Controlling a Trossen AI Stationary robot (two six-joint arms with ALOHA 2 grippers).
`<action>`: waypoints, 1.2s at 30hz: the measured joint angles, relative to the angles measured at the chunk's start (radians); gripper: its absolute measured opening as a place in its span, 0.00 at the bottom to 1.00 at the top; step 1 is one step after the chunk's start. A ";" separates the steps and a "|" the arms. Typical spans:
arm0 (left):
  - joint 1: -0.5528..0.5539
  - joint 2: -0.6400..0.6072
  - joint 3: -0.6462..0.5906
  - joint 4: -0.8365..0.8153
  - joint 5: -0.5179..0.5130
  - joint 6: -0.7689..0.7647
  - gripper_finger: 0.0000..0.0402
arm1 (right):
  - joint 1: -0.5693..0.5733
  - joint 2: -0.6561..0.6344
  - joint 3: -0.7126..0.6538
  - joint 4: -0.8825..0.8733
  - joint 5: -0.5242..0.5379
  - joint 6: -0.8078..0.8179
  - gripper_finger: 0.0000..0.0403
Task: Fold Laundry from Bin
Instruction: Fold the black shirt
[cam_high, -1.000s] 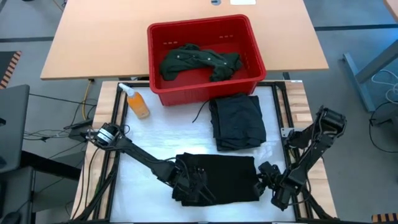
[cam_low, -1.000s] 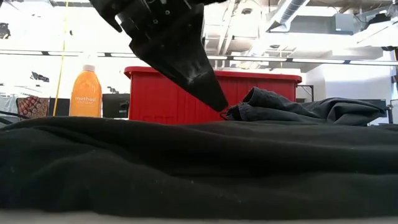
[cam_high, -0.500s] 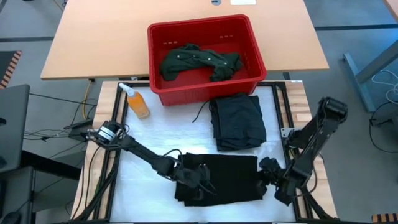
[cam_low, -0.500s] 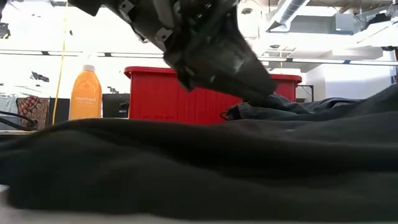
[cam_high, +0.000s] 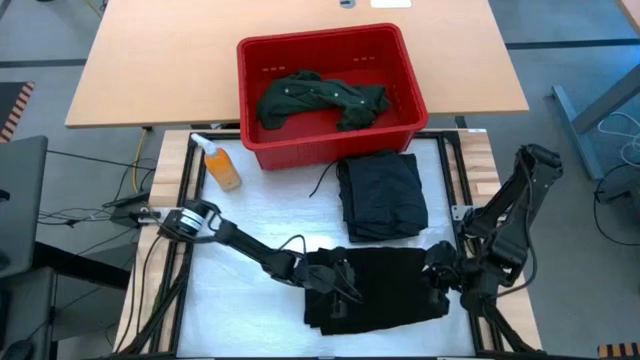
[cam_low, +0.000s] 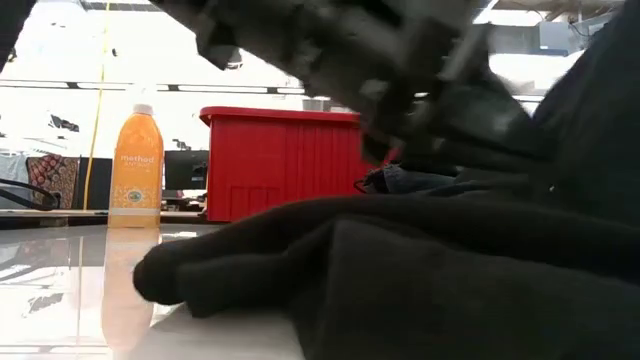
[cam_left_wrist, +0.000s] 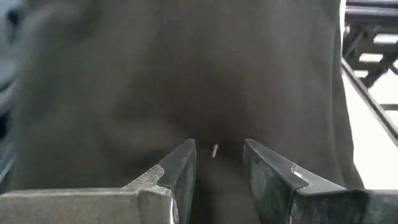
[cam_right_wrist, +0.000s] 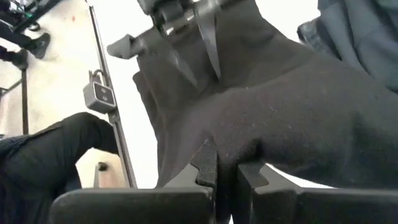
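Orange bottle (cam_high: 222, 166) stands at the table's (cam_high: 250, 225) far left, just beside the bin's near-left corner.

Left gripper (cam_high: 335, 287) lies low on the left part of the black garment (cam_high: 385, 290), which is spread at the near edge of the table. In the left wrist view its fingers (cam_left_wrist: 177, 171) stand a narrow gap apart with black cloth between and ahead of them; grasping the garment, as far as can be told.

Bin (cam_high: 400, 50) sits at the far middle, partly on the tan desk (cam_high: 150, 60) behind; a green shirt (cam_high: 320, 98) lies crumpled inside it.

Folded dark pile (cam_high: 382, 195) rests between bin and black garment, right of centre.

Right gripper (cam_high: 442, 272) is at the garment's right edge. Right wrist view: jaws clenched on a raised fold of the black cloth.
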 joint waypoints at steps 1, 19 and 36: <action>0.002 0.021 0.026 0.007 -0.006 0.009 0.31 | -0.007 0.003 0.006 0.002 0.000 -0.010 0.09; 0.049 0.346 0.561 -0.272 0.089 0.048 0.31 | -0.122 0.019 0.109 0.037 -0.088 -0.208 0.09; 0.000 0.195 0.578 -0.669 -0.127 0.175 0.31 | -0.181 0.064 0.110 0.084 -0.163 -0.267 0.09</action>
